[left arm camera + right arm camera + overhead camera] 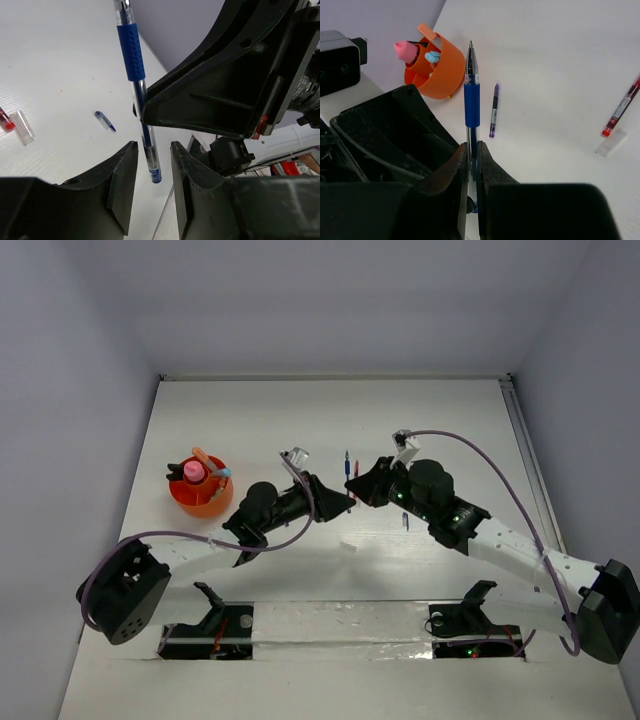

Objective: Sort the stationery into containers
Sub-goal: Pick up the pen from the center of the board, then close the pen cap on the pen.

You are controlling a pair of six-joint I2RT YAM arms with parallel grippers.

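Right tool (472, 155) clamped on a clear pen (472, 102) with blue rubber grip; left tool (153, 150) straddles its tail, jaws seemingly not touching.

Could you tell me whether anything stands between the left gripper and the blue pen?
Nothing visible does: the blue pen, held by the right gripper, has its end inside the open jaws of the left gripper.

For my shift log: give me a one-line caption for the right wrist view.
Right gripper shut on a blue pen, orange pot beyond, red pen lying on the table.
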